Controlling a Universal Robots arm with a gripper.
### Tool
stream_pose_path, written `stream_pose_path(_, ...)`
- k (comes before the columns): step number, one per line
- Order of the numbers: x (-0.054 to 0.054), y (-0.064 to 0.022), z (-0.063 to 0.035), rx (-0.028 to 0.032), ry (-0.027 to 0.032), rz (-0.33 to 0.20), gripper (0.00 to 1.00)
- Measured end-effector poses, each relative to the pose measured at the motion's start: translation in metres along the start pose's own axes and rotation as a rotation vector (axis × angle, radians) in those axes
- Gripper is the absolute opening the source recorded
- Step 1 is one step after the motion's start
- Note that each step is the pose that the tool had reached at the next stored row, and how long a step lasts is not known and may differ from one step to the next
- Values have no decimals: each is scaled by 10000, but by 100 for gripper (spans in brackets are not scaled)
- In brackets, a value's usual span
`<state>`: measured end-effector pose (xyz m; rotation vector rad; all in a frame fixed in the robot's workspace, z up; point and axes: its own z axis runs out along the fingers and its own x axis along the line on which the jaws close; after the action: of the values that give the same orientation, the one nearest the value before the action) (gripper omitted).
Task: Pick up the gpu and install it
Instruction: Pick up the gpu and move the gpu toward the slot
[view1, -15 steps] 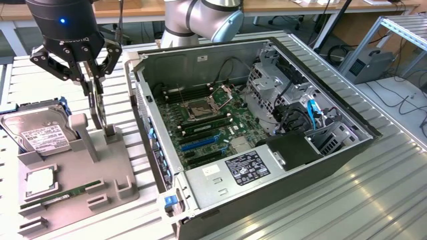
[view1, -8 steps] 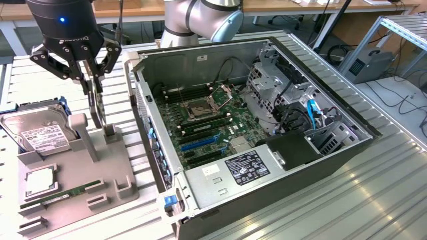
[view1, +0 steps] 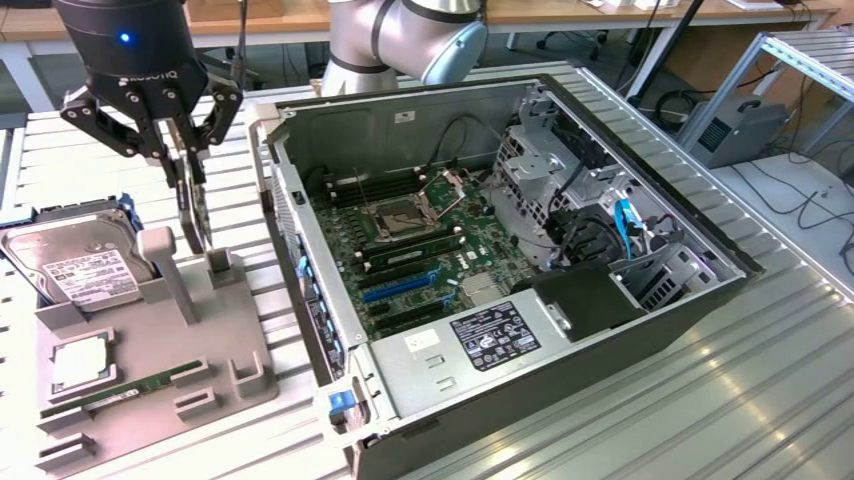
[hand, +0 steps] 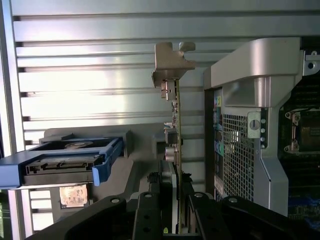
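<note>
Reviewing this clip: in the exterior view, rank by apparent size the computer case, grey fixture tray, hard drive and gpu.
1. computer case
2. grey fixture tray
3. hard drive
4. gpu, seen edge-on, so it looks slimmer here than its flat face would.

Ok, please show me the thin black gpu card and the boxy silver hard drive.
thin black gpu card (hand: 169, 57), wrist view, on its metal bracket.
boxy silver hard drive (view1: 87, 275), exterior view, on its white label.
</note>
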<state>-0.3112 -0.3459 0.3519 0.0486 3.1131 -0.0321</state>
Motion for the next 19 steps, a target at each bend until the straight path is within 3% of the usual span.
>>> stream_pose_path(13,2,53,-1,-12,0,0,27)
stream_pose_path(19,6,200,-4,-43,1,2,27)
